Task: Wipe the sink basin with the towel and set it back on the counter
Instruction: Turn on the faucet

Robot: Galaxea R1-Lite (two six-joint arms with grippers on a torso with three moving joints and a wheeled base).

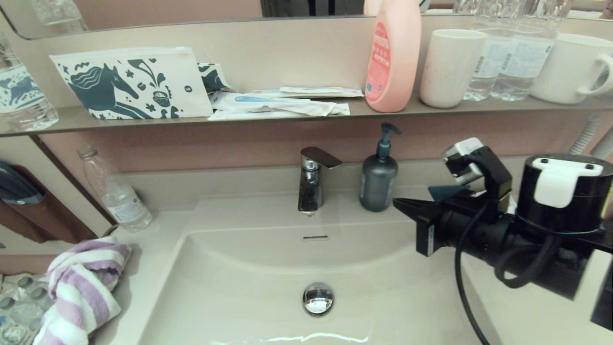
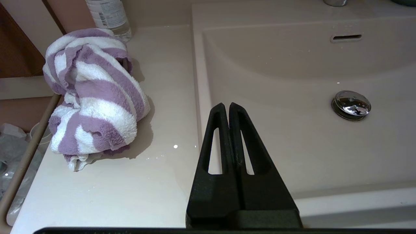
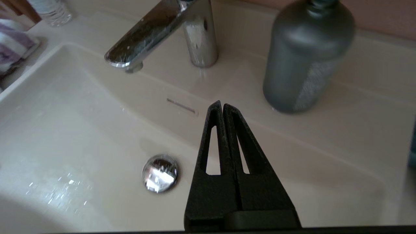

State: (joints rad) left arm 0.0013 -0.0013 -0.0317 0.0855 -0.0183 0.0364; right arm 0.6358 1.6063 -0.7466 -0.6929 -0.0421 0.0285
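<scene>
The lilac-and-white striped towel (image 1: 81,290) (image 2: 92,94) lies bunched on the counter (image 1: 158,230) (image 2: 130,191) left of the sink basin (image 1: 268,282) (image 2: 292,130), touched by neither gripper. The basin's chrome drain plug (image 1: 318,298) (image 3: 160,173) and overflow slot (image 1: 315,237) are in plain sight. My left gripper (image 2: 226,105) is shut and empty, above the basin's near left rim; it does not show in the head view. My right gripper (image 1: 398,203) (image 3: 220,104) is shut and empty, hovering over the basin's right side near the soap bottle.
A chrome tap (image 1: 311,177) and a grey pump soap bottle (image 1: 379,172) stand behind the basin. A clear plastic bottle (image 1: 117,194) stands behind the towel. The wall shelf (image 1: 297,117) carries the horse-print pouch (image 1: 129,84), a pink bottle (image 1: 392,55), cups and water bottles.
</scene>
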